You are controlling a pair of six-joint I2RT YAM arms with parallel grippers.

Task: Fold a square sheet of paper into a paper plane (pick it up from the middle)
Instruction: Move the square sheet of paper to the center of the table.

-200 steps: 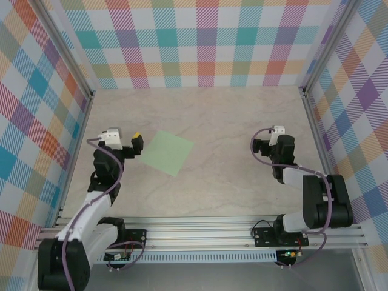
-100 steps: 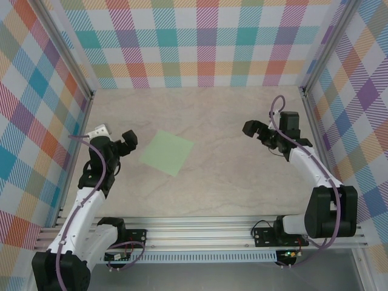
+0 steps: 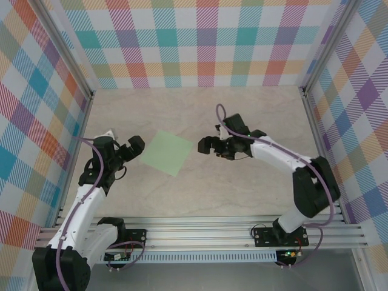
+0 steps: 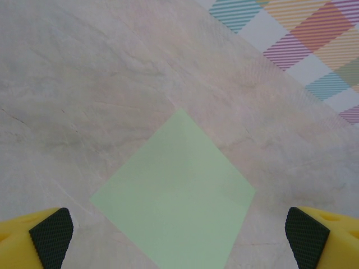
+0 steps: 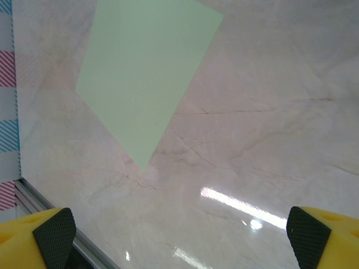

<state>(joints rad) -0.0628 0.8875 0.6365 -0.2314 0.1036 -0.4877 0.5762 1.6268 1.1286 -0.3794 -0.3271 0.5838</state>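
Two arms and one sheet under inspection.

Finding the square sheet of paper (image 3: 167,153) lying flat and unfolded on the counter (image 3: 242,115), left of centre in the top view and turned corner-on like a diamond.

Noting the left arm (image 3: 85,200) reaching up from the lower left. Recording the left jaws as standing wide open and holding nothing, just beside the sheet's left corner. Finding them not touching the paper but hanging clear of it.

Confirming through the left wrist view: black pads (image 4: 51,235) sitting far apart in the two lower corners, with the sheet (image 4: 176,196) showing between them at lower centre and its near corner running off the bottom edge.

Noting the right arm (image 3: 273,154) stretching in from the lower right. Recording the right jaws as likewise spread wide and gripping nothing, near the sheet's right corner with bare counter between.

Confirming through the right wrist view: pads (image 5: 54,235) sitting in the lower corners, with the sheet (image 5: 143,73) lying at upper left, well apart from them, over glossy counter (image 5: 269,112).
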